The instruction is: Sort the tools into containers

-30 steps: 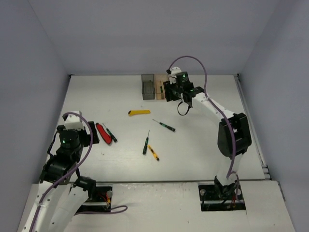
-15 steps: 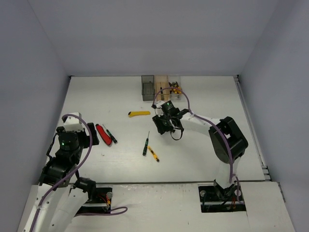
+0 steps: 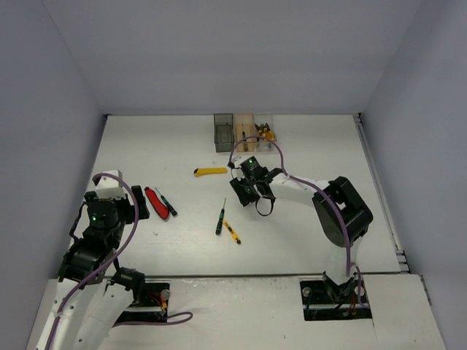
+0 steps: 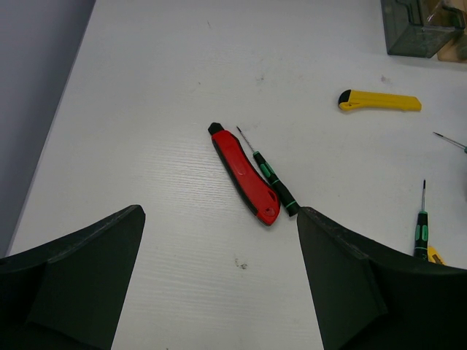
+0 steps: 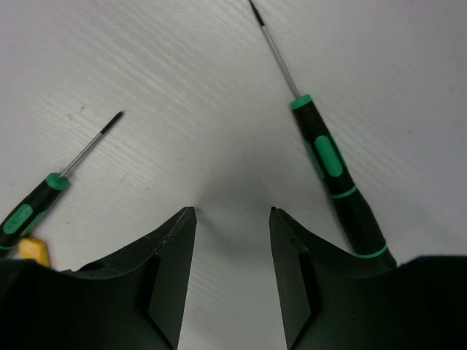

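- The white counter is shut in by grey walls on its left, far and right sides. Its near edge runs just ahead of the arm bases.
- Three bins stand side by side at the middle of the far edge: the grey bin, the orange bin and the clear bin.
- A wide bare stretch of counter lies on the near side of the right arm. Another lies between the far-left corner and the bins.
- The right end effector sits low over the middle of the counter. Its fingers stand a narrow gap apart, with only bare counter between them.
- The near screwdriver, black and green, lies just outside the finger on the right of the wrist view, not in the gap.
- The middle screwdriver, also black and green, lies off to the other side, apart from the fingers. The yellow screwdriver lies at its handle end.
- The left end effector hangs near the left side, spread wide and gripping nothing.
- The red cutter lies just ahead of it, with the left screwdriver close against the cutter.
- The yellow knife lies between the cutter and the bins, apart from both end effectors.
- On the counter there are three black-green screwdrivers, one yellow screwdriver, one knife and one cutter.
- The pliers, with orange-yellow handles, are in the clear bin; they are too small to count.
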